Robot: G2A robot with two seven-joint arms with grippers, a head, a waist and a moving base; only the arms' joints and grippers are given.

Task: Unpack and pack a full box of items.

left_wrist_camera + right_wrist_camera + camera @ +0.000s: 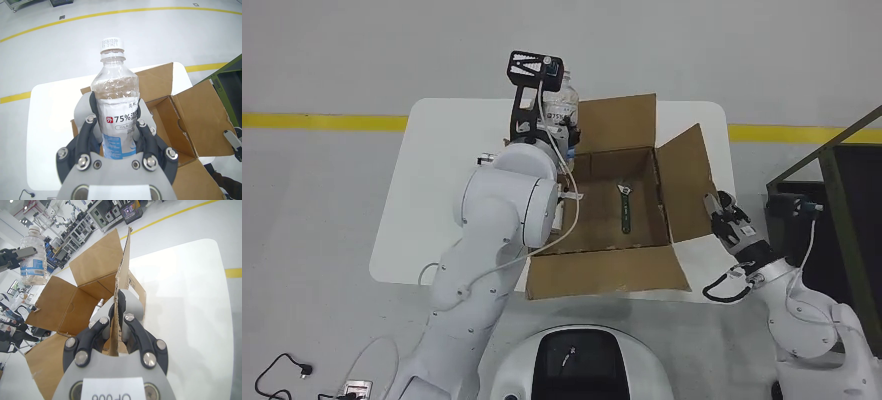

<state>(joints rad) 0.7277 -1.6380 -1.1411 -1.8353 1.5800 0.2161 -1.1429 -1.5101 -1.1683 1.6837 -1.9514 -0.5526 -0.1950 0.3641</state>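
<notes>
Nearest the robot, the cardboard box stands open on the white table, with its near flap folded out towards the table edge. At the box's right side the right gripper is clenched on the raised right flap, one finger on each face of the cardboard. An adjustable wrench lies on the box floor, roughly in the middle and apart from the walls. Farther on, by the far left corner of the box, the left gripper grasps a clear plastic bottle around its labelled middle. The bottle is upright with its white cap on top, held in the air above the rim and touching nothing but the fingers. The far flap stands up just beside it. Beyond the table a yellow line runs across the grey floor
</notes>
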